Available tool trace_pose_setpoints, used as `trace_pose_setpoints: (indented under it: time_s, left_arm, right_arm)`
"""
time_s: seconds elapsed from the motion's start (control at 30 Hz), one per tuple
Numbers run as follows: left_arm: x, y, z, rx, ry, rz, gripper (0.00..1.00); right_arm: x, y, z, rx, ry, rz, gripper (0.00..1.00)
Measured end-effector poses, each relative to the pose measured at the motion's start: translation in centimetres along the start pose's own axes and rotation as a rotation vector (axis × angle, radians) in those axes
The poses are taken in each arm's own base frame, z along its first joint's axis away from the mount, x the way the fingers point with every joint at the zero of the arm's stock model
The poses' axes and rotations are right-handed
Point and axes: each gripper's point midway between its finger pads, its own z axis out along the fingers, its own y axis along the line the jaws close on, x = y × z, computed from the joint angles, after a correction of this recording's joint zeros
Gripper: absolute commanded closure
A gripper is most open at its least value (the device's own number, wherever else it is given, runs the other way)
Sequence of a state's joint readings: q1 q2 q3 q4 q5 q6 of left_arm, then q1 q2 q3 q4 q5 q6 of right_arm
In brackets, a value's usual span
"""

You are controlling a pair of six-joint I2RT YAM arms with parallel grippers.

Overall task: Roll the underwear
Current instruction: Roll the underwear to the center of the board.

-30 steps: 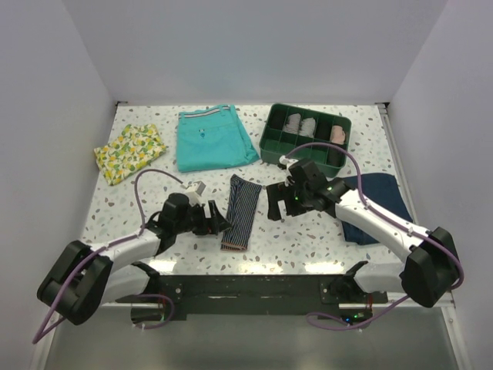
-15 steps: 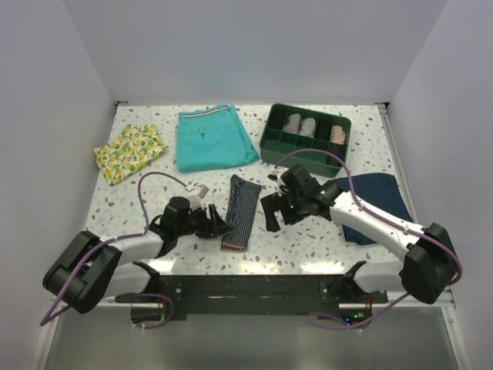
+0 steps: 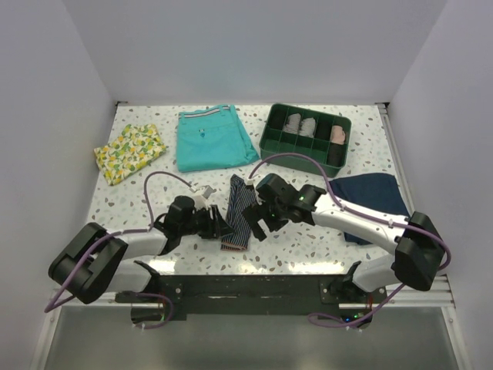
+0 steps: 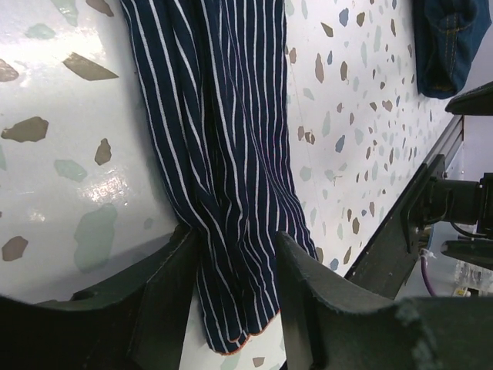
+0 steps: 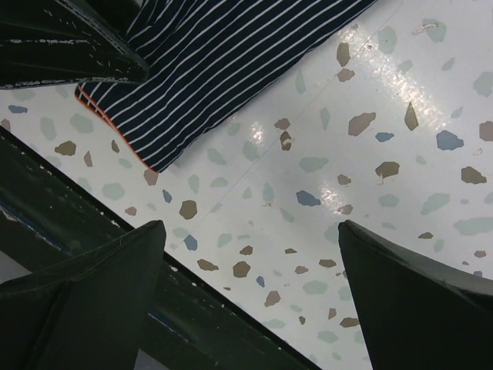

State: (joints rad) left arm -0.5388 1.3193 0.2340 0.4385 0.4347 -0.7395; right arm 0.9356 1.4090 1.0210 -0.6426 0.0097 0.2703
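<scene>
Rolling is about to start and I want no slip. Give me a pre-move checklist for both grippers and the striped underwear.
1. Underwear folded into a narrow flat strip: ok.
2. Left gripper straddles the strip's near end: ok.
3. Left grip firmly closed: not ok; still closing.
4. Right gripper on the cloth: not ok; open above bare table beside it.
5. Roll begun: not ok.

Underwear (image 4: 223,154): soft matt cloth, finely pinstriped, reddish stitched edge. Table (image 5: 370,177): smooth, glossy, speckled stone-look surface. Right gripper (image 5: 250,227) fingers: matt black plastic, scuffed at edges. Upper right of left wrist view, navy garment (image 4: 447,46): heavier stitched cloth.
</scene>
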Motion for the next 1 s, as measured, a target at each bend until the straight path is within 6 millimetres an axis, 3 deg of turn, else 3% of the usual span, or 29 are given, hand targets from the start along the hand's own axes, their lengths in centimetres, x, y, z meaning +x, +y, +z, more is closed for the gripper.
trace_pose_setpoints:
  time_s: [0.2,0.43,0.73,1.0]
  left_arm:
    - [0.5,0.1,0.4,0.001,0.018,-0.028,0.66]
    - [0.8,0.5,0.7,-0.024,0.042,-0.052,0.88]
    - [0.6,0.3,1.3,-0.042,0.099,-0.067,0.93]
    - [0.7,0.2,1.6,-0.037,0.130,-0.056,0.96]
  right_arm:
    - [0.0,0.1,-0.1,0.002,-0.004,-0.032,0.01]
    - [1.0,2.5,-0.3,-0.010,-0.002,-0.193,0.03]
    - [1.4,6.0,-0.4,0.020,-0.042,-0.442,0.16]
    - [1.8,8.1,2.5,0.044,-0.016,-0.598,0.21]
